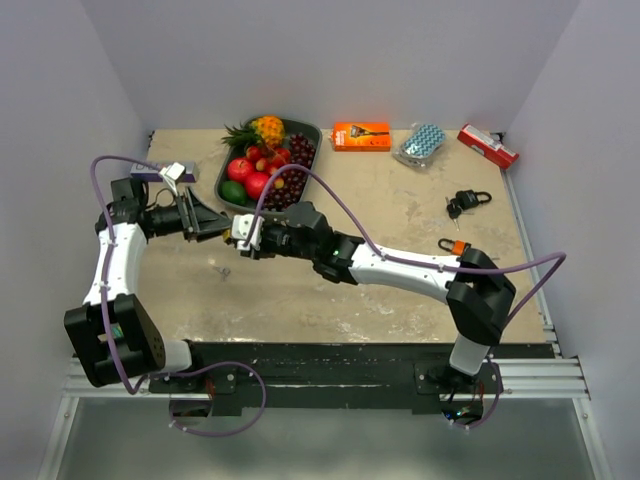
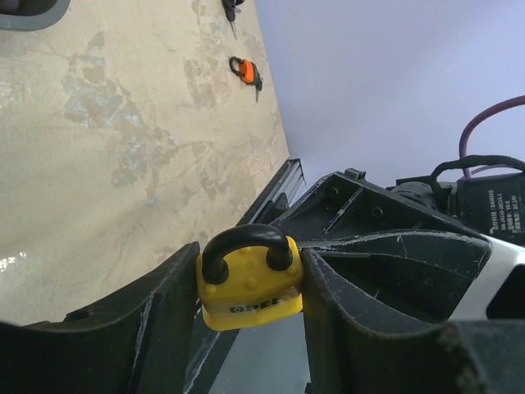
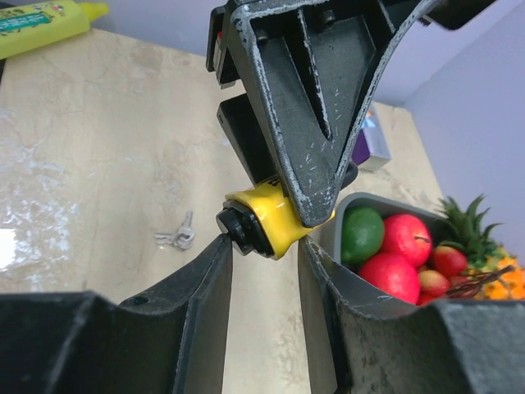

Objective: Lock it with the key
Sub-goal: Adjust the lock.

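The step in hand is passing the padlock from the left hand to the right. The left hand [image 2: 250,275] is clenched on the yellow padlock [image 2: 250,285], holding it off the bench [image 1: 380,200] by its two side faces. Its black shackle [image 2: 244,246] looks seated in the body at both legs. In the right wrist view the padlock lies tilted, and the black part at its lower end is its own base cap, with no key seen in it. The right hand [image 3: 264,246] is closed, its jaws gripping either side of that end of the lock. One fingertip [image 3: 220,250] sits just beside the base cap. A loose bunch of keys [image 3: 176,238] lies on the bench below, well apart from the work. The next move probably calls for the right hand to get a firm grip on the padlock and take it over. The left hand would have to hold the padlock firm against that twist, since a slip could cock the key in the slot.
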You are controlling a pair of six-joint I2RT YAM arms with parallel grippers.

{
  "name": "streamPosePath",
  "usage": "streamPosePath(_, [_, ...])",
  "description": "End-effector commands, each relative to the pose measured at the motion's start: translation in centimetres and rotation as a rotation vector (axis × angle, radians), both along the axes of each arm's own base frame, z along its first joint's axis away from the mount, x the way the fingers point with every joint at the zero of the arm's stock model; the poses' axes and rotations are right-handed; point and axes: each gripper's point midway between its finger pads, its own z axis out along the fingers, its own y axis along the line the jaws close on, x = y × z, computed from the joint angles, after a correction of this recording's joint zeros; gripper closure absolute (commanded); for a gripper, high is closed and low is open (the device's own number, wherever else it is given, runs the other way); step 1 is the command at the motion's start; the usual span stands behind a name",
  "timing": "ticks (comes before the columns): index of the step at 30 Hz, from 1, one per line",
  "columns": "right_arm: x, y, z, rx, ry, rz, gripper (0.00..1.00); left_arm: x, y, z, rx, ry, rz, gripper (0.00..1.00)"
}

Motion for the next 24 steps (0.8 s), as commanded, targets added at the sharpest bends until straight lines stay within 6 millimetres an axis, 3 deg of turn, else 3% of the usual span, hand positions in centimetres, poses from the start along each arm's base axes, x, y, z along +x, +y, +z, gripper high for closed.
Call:
streamPosePath(1, [1.7,1.5,6.4,0.170,-0.062,0.011,0.70,-3.2,-2.4,1.7,-0.110,0.052,-0.099,1.00])
streamPosePath(15, [4.2,1.7,7.6,0.244,0.028,-0.048,0.71,-3.8,-3.3,1.1,-0.110,0.076,-0.114,1.00])
streamPosePath(20, [3.1,0.6,6.2,0.181,0.016,-0.025,0.63,-0.6,-1.6,1.3,0.021,0.009,-0.013,1.00])
streamPosePath(21, [2.8,0.2,4.5,0.139,0.035,-0.024,0.62,0.2,-1.1,1.9,0.050,-0.025,0.013,1.00])
streamPosePath(22, [2.5,-0.5,4.7,0.135,0.033,-0.024,0.58,1.2,0.1,1.7,0.094,-0.036,0.068,1.00])
streamPosePath(24, [1.9,-1.6,2.7,0.074,0.042,-0.021,0.54,2.8,1.9,2.2,0.150,-0.076,0.137,1.00])
